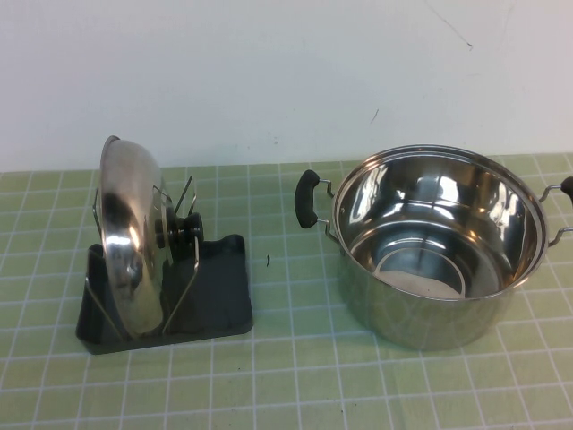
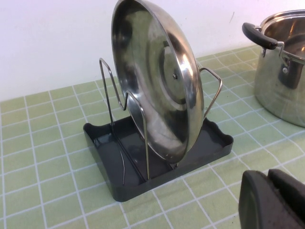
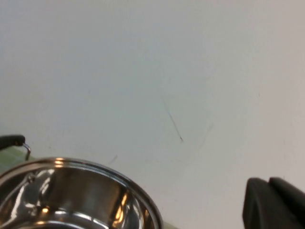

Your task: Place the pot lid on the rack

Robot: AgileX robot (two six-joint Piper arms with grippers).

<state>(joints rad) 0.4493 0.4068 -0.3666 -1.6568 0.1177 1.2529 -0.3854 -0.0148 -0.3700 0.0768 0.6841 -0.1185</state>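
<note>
The pot lid (image 1: 132,237) stands on edge in the rack (image 1: 224,296), held nearly upright between the thin wire prongs, its black knob (image 1: 179,227) pointing toward the pot and its lower rim down in the rack's dark grey tray. In the left wrist view the lid's shiny hollow underside (image 2: 157,81) faces the camera, leaning a little against one wire loop, with other prongs rising on either side of it. The pot (image 1: 439,246), the largest thing on the green tiled mat (image 1: 295,385), sits well apart from the rack, on the side the knob faces; it is open-topped, empty and shiny inside, and its black side handle (image 1: 309,199) points back toward the rack. The rack is narrower than the pot, and its tray holds nothing but the lid. The left gripper (image 2: 274,200) hangs in front of the rack, well short of it, on the lid's underside, its dark fingers pressed together and holding nothing. The right gripper (image 3: 274,202) is raised in front of the pot, facing the white wall, its fingers likewise clenched on nothing.
</note>
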